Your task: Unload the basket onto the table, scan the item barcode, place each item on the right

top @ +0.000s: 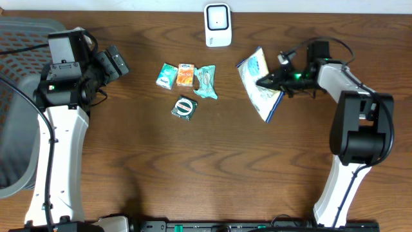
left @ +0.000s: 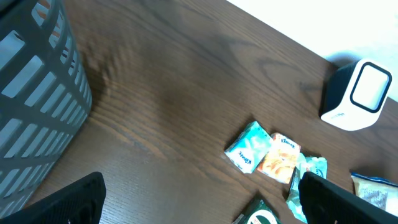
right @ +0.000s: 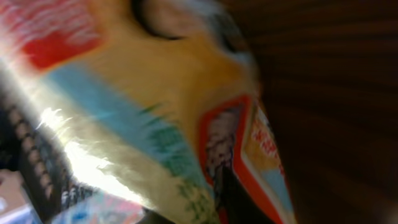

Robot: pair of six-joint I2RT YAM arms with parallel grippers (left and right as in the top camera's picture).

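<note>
Dark wood table [top: 129,167]. My right claw [top: 265,82] sat against the snack bag [top: 253,69], near the white scanner [top: 217,24]; clamped or let go, couldn't tell. Bag print was too blurred to read. Left claw [top: 118,62] gaped wide, empty, left of the small packets [top: 187,76].

The table [top: 225,167] is dark wood, visibly grained, with a dull sheen. The scanner [top: 218,24] is smooth white plastic, glossy on its face; the basket [left: 37,112] is matt grey plastic. The snack bag [top: 259,78] and small packets [top: 186,75] are shiny, crinkled film.
</note>
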